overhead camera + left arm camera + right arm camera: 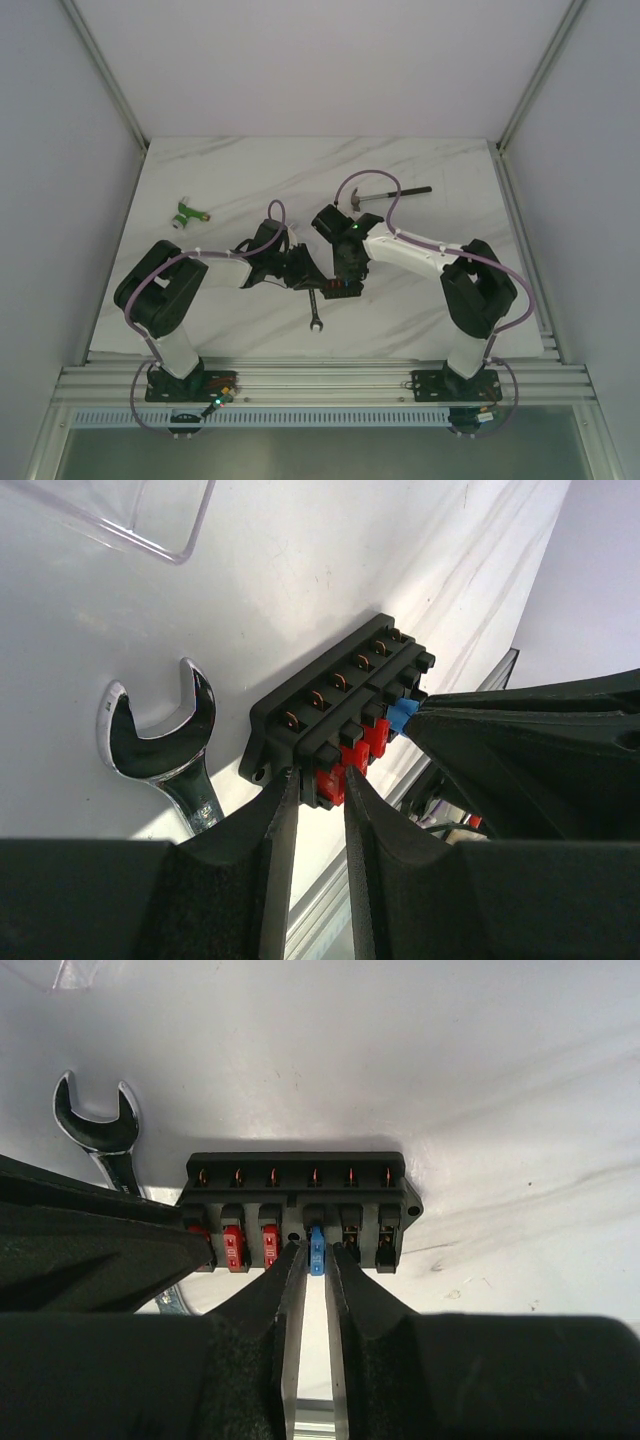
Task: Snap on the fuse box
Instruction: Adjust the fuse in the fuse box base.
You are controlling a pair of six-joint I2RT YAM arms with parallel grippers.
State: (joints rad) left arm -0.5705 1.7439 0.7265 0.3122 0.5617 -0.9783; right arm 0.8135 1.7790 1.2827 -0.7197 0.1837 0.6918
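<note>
Both grippers on the fuse box [340, 289], mid-table.
I see my left gripper [320, 785] pinching the box's red-fuse end and my right gripper [312, 1258] closing on the blue fuse [316, 1248] in its row. The box lies flat just right of the wrench [314, 308], toward the near edge.

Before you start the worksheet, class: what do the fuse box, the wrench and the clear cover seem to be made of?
Fuse box: matte black moulded plastic, judging by its dull surface and crisp ribs. Wrench: polished, probably chromed steel; it mirrors light like a bright metal. Clear cover: likely transparent plastic; the table shows through it and its edges glint.
</note>
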